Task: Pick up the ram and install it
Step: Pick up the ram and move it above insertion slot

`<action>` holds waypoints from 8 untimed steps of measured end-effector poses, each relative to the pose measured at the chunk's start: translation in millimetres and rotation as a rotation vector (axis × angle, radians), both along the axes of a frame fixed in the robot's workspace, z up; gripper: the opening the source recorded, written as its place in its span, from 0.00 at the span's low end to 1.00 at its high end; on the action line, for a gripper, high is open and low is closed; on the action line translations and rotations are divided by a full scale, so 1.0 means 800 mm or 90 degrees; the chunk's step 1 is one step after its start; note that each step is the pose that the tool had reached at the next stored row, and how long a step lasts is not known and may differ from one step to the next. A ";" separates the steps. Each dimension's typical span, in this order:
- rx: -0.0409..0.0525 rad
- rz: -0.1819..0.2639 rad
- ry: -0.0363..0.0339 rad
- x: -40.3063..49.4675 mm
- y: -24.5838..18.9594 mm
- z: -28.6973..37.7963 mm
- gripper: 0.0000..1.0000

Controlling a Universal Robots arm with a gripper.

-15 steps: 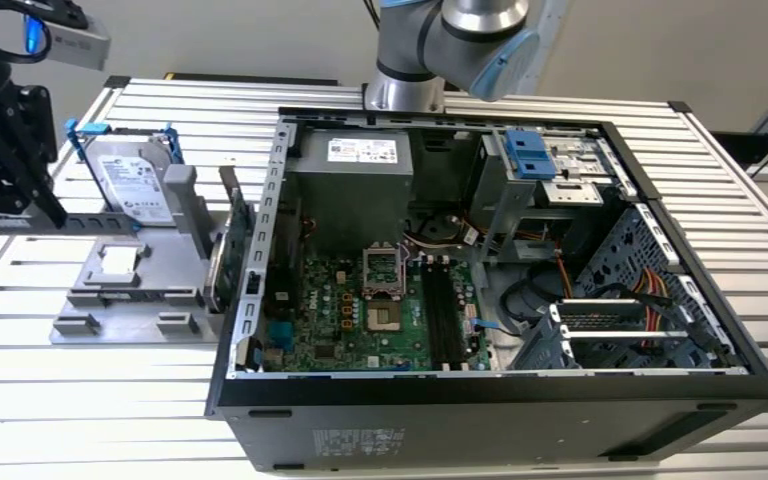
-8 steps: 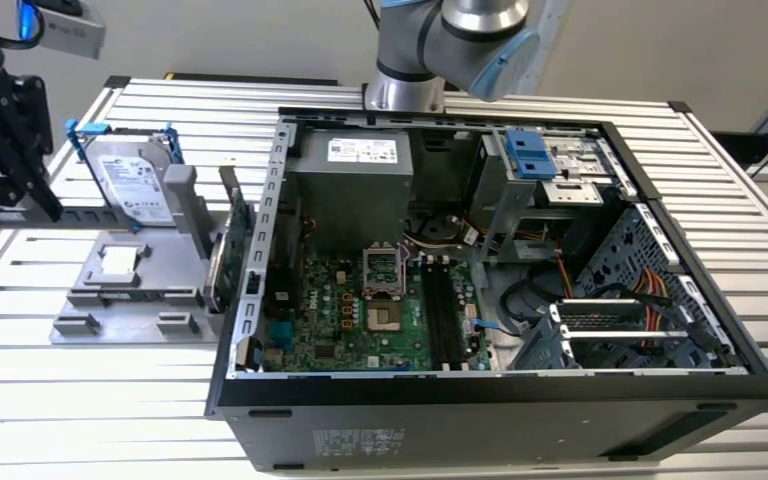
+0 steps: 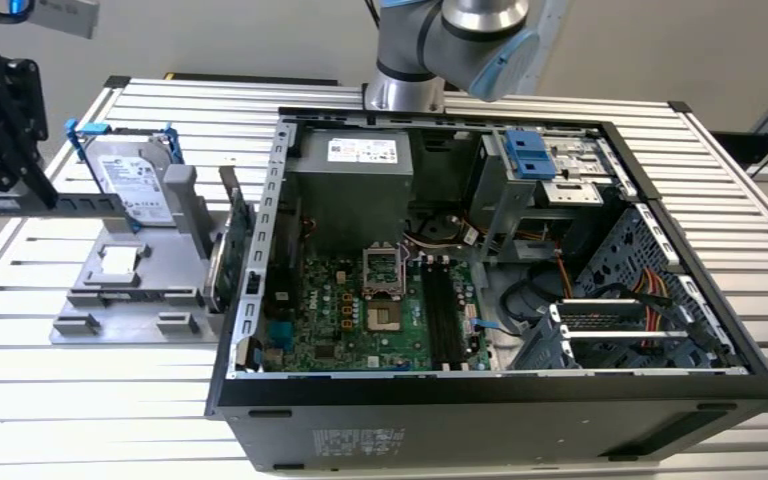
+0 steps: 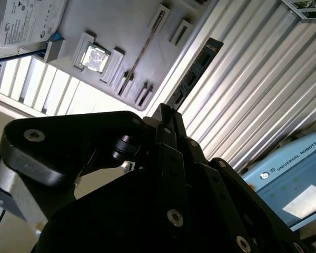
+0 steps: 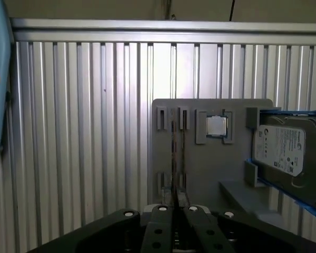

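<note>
While the tool (image 3: 35,192) hangs at the exterior view's left, above the slatted table (image 3: 37,400), I read it as clamped on the ram (image 3: 77,205).

1. Grip. In the second wrist view the black fingers (image 4: 171,134) meet at the tool tip (image 4: 166,112). The ram (image 4: 194,71) projects from between them as a narrow dark strip with a row of chips, over the table (image 4: 253,79). In the first wrist view the tool (image 5: 176,210) has its fingers pressed together.

2. Ram position. In the exterior view I see the ram held level in the air, raised above the grey holder (image 3: 104,295) and well apart from the computer case (image 3: 704,330).

3. Holder contents. The hard drive (image 3: 131,175) sits in its blue frame on the holder, and a small square processor (image 3: 117,262) lies in a recess near it. A green expansion card (image 3: 231,255) stands on edge at the holder side nearest the case. Both wrist views show the holder (image 5: 200,174) below the tool, with the processor (image 5: 216,125) and the hard drive (image 5: 287,153) on it.

4. Case. The case lies on its side with the cover off. The motherboard (image 3: 357,310) is exposed, with long black slots (image 3: 438,310) running along it.
</note>
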State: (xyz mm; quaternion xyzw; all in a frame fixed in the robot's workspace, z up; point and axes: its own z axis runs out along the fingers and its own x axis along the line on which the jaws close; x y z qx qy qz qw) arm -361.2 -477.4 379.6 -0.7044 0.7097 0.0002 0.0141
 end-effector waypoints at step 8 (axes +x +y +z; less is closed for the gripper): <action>0.0000 0.010 -0.0002 0.000 0.0008 0.0102 0.00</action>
